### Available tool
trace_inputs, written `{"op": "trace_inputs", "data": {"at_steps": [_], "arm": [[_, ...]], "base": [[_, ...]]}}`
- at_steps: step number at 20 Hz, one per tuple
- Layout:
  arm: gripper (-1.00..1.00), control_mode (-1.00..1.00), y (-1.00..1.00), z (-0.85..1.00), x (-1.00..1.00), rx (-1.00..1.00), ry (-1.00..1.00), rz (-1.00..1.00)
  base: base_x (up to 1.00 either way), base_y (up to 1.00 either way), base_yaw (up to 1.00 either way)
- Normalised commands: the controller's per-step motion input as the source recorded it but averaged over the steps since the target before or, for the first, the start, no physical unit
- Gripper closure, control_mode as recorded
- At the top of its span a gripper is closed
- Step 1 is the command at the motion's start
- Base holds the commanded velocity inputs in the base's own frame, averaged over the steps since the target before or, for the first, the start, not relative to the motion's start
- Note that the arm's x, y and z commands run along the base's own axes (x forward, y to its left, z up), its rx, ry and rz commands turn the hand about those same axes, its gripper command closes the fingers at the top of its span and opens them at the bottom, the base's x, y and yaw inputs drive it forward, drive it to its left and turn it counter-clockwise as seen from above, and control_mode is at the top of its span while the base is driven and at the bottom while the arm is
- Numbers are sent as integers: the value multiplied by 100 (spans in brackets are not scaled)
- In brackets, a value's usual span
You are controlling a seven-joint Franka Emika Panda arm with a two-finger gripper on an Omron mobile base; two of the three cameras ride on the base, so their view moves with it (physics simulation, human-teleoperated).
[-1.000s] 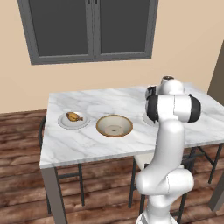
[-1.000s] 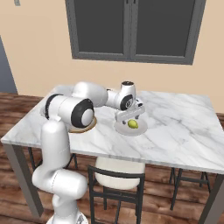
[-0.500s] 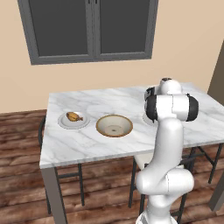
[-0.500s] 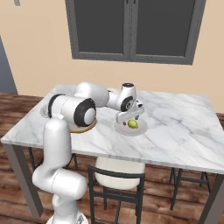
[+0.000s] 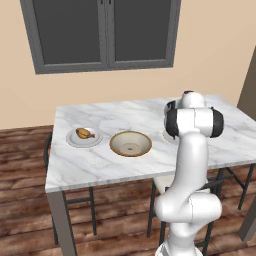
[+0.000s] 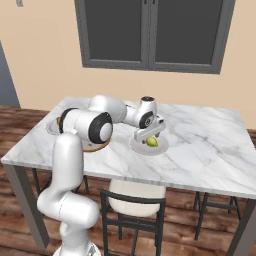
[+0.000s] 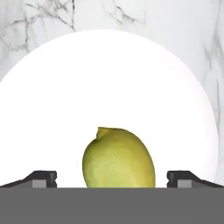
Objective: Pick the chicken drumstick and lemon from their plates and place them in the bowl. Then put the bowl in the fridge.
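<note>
The chicken drumstick [image 5: 85, 133] lies on the left plate [image 5: 73, 140] on the marble table [image 5: 100, 165]. Right of it stands the bowl [image 5: 130, 144]. Farther right, the lemon [image 6: 152, 142] rests on the second plate [image 6: 159, 148], between the spread fingers of the gripper [image 6: 148, 135], ungrasped.

I've brought the pincer [image 6: 149, 135] down lower over the small yellow-green oval lemon [image 6: 152, 142] on the right-hand flat round pale grey-white plate [image 6: 161, 146]; a second ago it hung a little higher above the fruit. In the hand view its two dark tips now sit spread wide on either side of the lemon [image 7: 118, 158]. In the left base view the arm's wrist has sunk slightly behind its white elbow.
</note>
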Motion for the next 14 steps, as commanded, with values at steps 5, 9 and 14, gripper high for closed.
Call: {"op": "trace_inputs", "data": {"at_steps": [5, 9, 14], "arm": [[-100, -100, -12, -12, 14, 0, 0, 1], [-100, -100, -12, -11, 0, 0, 0, 0], [-100, -100, -2, -7, -3, 2, 0, 0]], "base": [[0, 0, 0], [0, 0, 0], [0, 0, 0]]}}
